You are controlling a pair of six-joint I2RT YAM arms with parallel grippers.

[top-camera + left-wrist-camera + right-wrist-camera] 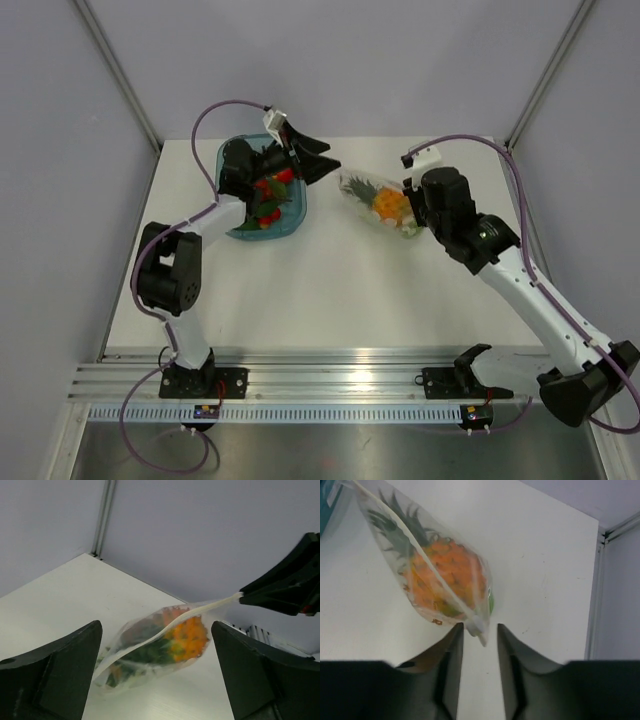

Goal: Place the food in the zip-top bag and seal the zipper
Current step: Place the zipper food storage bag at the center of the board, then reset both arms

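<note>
Just right of the blue tray (262,238), the zip-top bag (375,200) is in the air above the tabletop (300,300) with a toy pineapple (445,575) inside it. I see my right hand (480,629) letting go of the end of the zipper (427,567) farthest from the tray. My left hand (325,160) hovers at the tray's bag-side edge, fingers spread wide. Red and green food (270,195) sits in the tray.

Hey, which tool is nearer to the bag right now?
Right. The right tool is at the bag's corner, with the zipper's end between its jaws. The left tool hangs open by the tray, short of the bag's other end.
</note>
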